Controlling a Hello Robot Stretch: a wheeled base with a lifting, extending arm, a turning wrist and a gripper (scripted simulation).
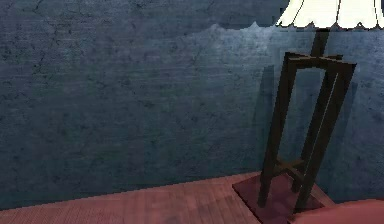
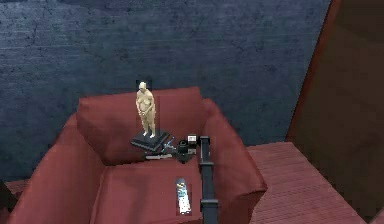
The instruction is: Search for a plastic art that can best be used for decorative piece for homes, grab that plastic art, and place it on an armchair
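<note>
Statue (image 2: 146, 108) is held above the armchair (image 2: 60, 170) seat (in the hand (image 2: 165, 150)).

Statuette (image 2: 146, 108) held over armchair (image 2: 60, 165), remote (image 2: 183, 194) before it, floor lamp (image 1: 305, 130) by wall (image 1: 120, 90)

Floor lamp (image 1: 318, 60), white scalloped shade, before blue wall (image 1: 120, 100); wooden floor (image 1: 120, 208); grey remote (image 2: 183, 194) lying flat.

A dark blue textured wall (image 1: 120, 90) spans the forward view from nine o'clock to three. At one o'clock glows a white scalloped lamp shade (image 1: 330, 12) above a dark wooden stand (image 1: 305, 120), whose reddish square base (image 1: 275, 195) sits at five o'clock on reddish-brown plank floor (image 1: 120, 208), beside a red rounded edge (image 1: 345, 213)
</note>
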